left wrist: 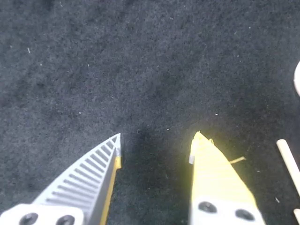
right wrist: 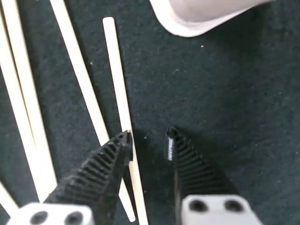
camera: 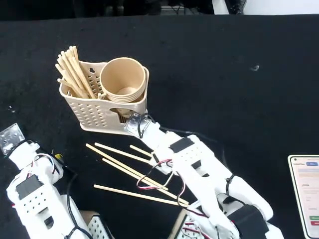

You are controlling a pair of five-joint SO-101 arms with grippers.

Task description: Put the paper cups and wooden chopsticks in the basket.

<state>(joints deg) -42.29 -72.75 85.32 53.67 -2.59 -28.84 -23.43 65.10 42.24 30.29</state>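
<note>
— What am I looking at, biggest first?

— A table under black cloth. Two white arms come in from the near edge. The right arm stretches up the middle towards the basket, and the left arm sits low in the near left corner.

— And the basket?

— The basket is cream plastic with perforated walls and stands upright, left of centre. A lit screen lies at the table's right edge, well apart from it.

— Anything inside?

— The paper cups are nested in one stack in the basket's right-hand part. A bundle of upright chopsticks leans out of its left-hand part.

— So that's everything?

— No. Several loose chopsticks lie flat on the cloth in front of the basket, between the two arms and partly under the right one.

— What about the jaws?

— The right gripper hangs close over the cloth just beside the basket's base. Its jaws are parted a little with a loose stick between them, and one black finger overlaps another. The left gripper is spread wider above bare cloth and holds nothing.
</note>
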